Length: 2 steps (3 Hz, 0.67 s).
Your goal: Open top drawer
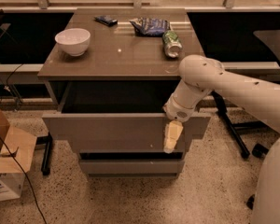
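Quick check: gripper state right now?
Gripper: at the front panel of the top drawer, right side; open or shut cannot be told.

Dim warm light from above sheens the flat brown cabinet top; the cream two-finger gripper, lower centre, stands pale.

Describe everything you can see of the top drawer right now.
The top drawer stands pulled well out from under the tabletop. Its front is a flat, handleless grey-taupe panel, wider than the lower drawer beneath it. The box walls look dark and the inside is in shadow, so any contents cannot be told. It sits level. The gripper hangs over the front panel near its right end, reaching down from the top edge. It does not grip the panel.
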Available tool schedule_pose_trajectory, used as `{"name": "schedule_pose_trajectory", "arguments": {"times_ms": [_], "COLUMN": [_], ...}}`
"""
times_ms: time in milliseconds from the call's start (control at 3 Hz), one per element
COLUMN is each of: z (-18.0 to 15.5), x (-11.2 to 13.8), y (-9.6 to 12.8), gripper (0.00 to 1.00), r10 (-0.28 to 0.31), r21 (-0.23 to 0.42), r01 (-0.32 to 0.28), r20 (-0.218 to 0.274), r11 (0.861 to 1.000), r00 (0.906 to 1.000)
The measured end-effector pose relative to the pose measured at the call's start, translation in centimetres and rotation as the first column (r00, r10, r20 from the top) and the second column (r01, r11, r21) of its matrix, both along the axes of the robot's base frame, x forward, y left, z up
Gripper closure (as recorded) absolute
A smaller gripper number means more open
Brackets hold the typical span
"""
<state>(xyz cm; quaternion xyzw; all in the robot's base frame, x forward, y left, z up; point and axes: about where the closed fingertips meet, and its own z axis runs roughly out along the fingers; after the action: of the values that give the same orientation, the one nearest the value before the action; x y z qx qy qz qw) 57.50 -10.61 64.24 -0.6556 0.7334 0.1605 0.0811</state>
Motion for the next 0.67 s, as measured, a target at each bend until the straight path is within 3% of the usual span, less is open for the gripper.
{"name": "schedule_pose_trajectory", "arguments": {"times_ms": [667], "z": [0.55], "x": [-0.22], "y": [-0.05], "gripper": [0.49], "r10": [0.005], "r21": [-0.008], "r01": [-0.005], "r20": [-0.009], "r11": [1.0], "r00": [1.0]}}
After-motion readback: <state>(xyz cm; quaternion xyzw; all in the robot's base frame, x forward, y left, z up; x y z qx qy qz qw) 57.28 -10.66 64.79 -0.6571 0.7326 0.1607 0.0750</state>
